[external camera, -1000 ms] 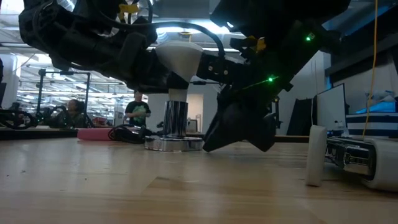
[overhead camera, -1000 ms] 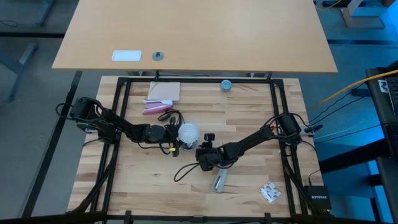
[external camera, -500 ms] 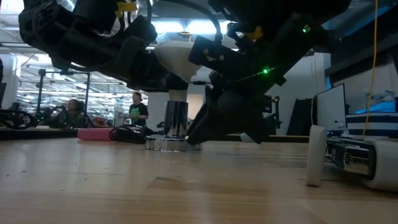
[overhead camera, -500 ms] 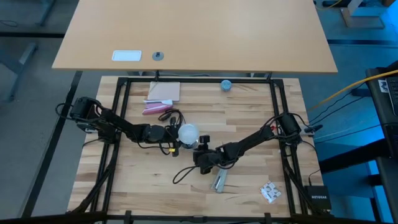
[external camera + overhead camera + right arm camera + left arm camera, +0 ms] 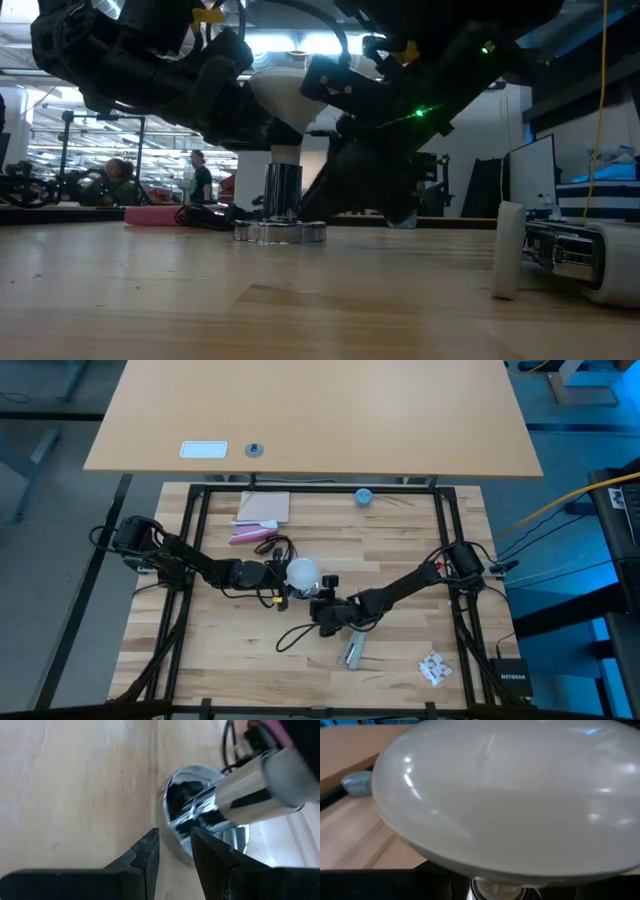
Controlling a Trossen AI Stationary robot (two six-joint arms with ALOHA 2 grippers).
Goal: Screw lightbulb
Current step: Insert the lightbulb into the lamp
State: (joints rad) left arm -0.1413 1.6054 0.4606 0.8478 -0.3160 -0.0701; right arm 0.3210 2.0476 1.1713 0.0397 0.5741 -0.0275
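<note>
The white frosted lightbulb [image 5: 303, 572] stands neck-down [image 5: 285, 152] in a chrome socket post [image 5: 283, 190] on a round chrome base [image 5: 280, 232] at mid-table. It fills the left wrist view [image 5: 505, 795]. My left gripper [image 5: 286, 574] reaches in from the table's left and is part open at the bulb. My right gripper [image 5: 174, 837] comes from the right, low over the table, its fingers nearly together at the rim of the chrome base [image 5: 172, 851]. My left gripper is right at the bulb's globe [image 5: 262, 92], coming level from the table's left. Its fingers are hidden by the bulb and the gripper body. The bulb stands upright, neck in the socket post. My right gripper's fingertips [image 5: 151, 840] stand at the base's rim; whether they touch cannot be told.
A black cord [image 5: 290, 635] lies behind the base, toward the far side. A grey tool [image 5: 352, 652] and a white scrap [image 5: 433, 668] lie near right. A pink object [image 5: 250, 535], a tan card [image 5: 265, 508] and a small blue round object [image 5: 364, 497] lie at the far side.
My right gripper has moved toward the table's left, closer to the chrome base, and now stands right beside the post. The bulb and my left gripper have kept their place.
</note>
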